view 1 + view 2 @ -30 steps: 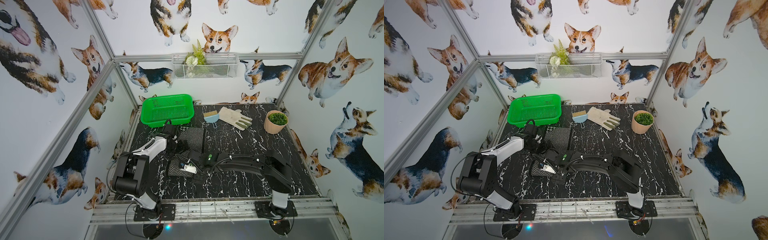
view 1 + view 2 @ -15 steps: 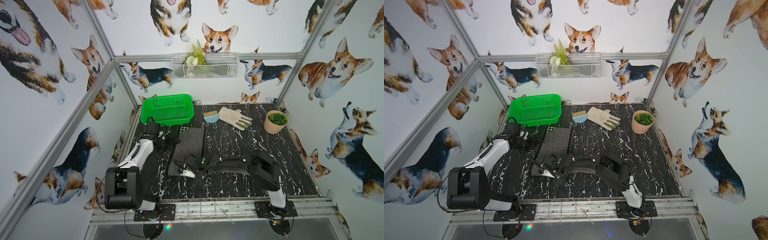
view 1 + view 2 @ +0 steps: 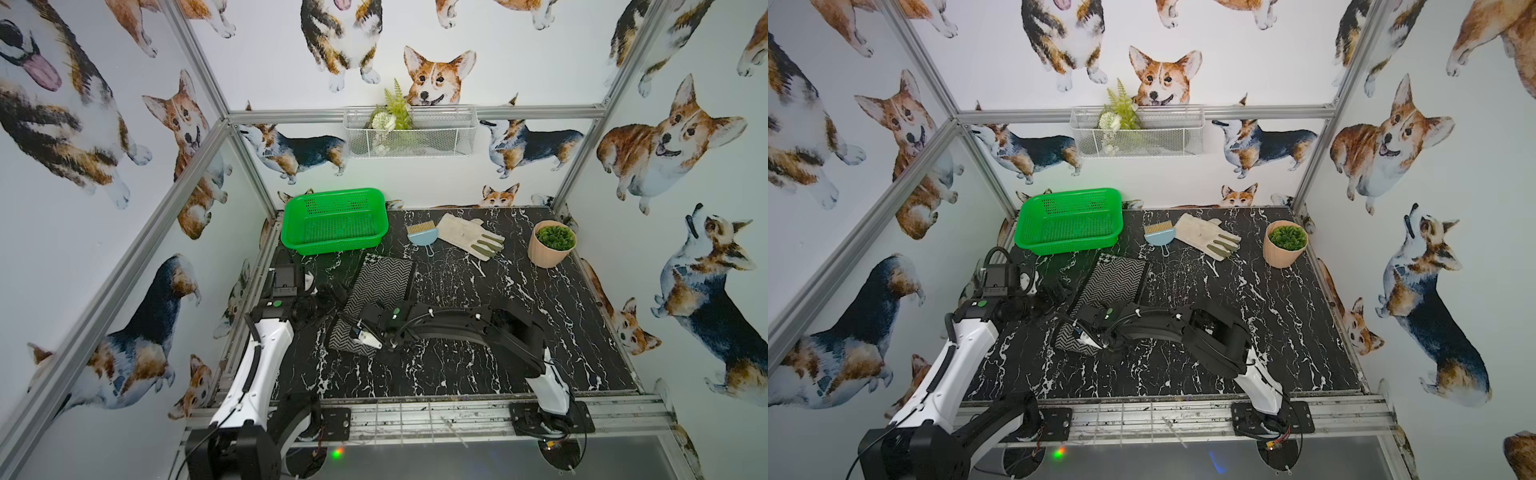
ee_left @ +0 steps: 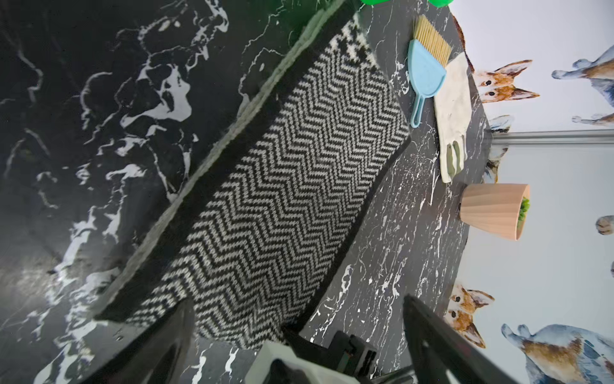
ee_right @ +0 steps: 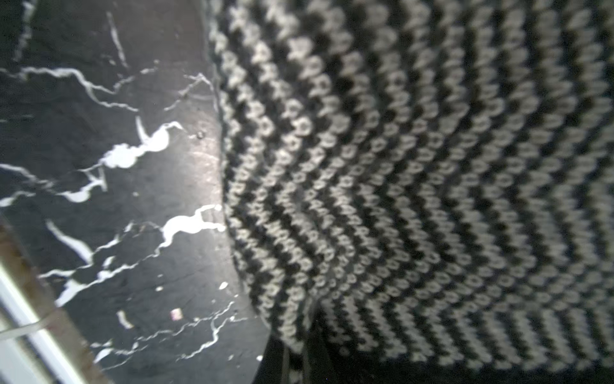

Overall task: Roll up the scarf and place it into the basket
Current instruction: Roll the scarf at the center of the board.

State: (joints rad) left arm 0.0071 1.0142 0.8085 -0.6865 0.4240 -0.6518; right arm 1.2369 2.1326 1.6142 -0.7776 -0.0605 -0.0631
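While the scarf (image 3: 380,291) lies flat on the black marbled counter (image 3: 478,365), herringbone face up, the right arm reaches in over its near end. Farthest left in both top views, the left arm stretches along the counter's left edge, and the left tool (image 3: 328,296) hangs just beside the scarf's left border with its jaws spread wide and nothing between them; the left wrist view shows its two dark fingers (image 4: 432,339) well apart, with the zigzag knit and cream edging running away between them. Behind it, at the back left of the counter, sits the green basket (image 3: 291,232), with only its own perforated base showing; its near rim is close to the scarf's far end, where a patch of houndstooth shows. Next comes the scarf itself, a long band running from the basket toward the front, slightly slanted. On its near end, the right tool (image 3: 353,332) is clenched; the right wrist view (image 5: 415,166) is filled with blurred knit bunching toward the closed fingertips, so it appears to pinch the fabric there. Further right, at the back, a small blue brush (image 3: 422,236) lies next to a cream glove (image 3: 467,235) with olive fingers. At the far right stands a ribbed peach pot (image 3: 550,249) with a green plant.
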